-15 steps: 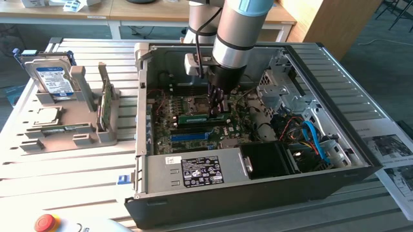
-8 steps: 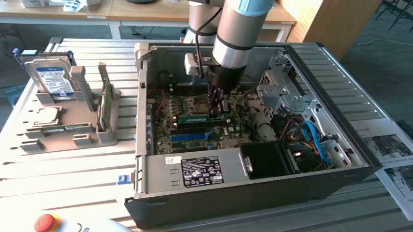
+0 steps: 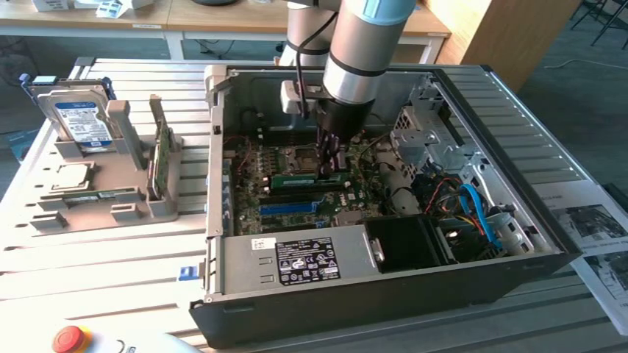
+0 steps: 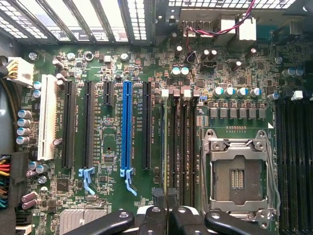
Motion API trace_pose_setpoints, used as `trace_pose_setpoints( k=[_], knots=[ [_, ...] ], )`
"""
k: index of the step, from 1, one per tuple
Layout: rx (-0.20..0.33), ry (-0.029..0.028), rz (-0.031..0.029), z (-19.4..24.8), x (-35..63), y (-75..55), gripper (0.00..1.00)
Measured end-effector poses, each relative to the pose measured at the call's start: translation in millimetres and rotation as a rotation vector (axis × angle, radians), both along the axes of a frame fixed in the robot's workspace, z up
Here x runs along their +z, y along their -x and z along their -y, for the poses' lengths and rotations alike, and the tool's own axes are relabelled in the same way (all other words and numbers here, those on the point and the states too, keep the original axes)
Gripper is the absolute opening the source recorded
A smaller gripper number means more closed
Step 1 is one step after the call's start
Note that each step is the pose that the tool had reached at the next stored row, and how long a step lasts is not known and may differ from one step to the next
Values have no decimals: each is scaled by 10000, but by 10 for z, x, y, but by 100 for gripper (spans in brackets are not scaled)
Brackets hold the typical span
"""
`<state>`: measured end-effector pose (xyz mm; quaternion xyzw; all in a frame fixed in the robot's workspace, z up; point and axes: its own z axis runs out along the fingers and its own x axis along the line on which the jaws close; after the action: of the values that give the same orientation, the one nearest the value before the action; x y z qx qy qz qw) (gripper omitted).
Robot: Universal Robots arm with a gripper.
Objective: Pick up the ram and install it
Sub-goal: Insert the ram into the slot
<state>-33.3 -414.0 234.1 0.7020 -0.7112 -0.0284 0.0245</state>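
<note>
Fingertips (image 4: 157, 196): my jaws narrow, clamping ram (image 3: 297, 179) | just beside processor socket (image 4: 239, 171) | judgement: I square it to memory slot (image 4: 177, 147), press evenly

wooden desks (image 3: 245, 20) beyond slatted table (image 3: 98, 265)

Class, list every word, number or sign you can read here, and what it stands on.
No text reads clearly enough to quote.
Black label on the silver power supply box: too small.
Blue-white label on the upright hard drive: blurred.
White lettering on the green motherboard: too small.
Printed paper sheets: blurred.
</note>
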Motion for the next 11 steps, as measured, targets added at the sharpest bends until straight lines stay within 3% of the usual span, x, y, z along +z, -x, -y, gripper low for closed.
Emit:
trace_pose_setpoints(
  k=[1, 3, 11],
  knots=[
    [0, 69, 21, 0, -1, 0, 12],
    [0, 133, 39, 0, -1, 0, 12],
    [0, 145, 44, 0, 0, 0, 12]
  ],
)
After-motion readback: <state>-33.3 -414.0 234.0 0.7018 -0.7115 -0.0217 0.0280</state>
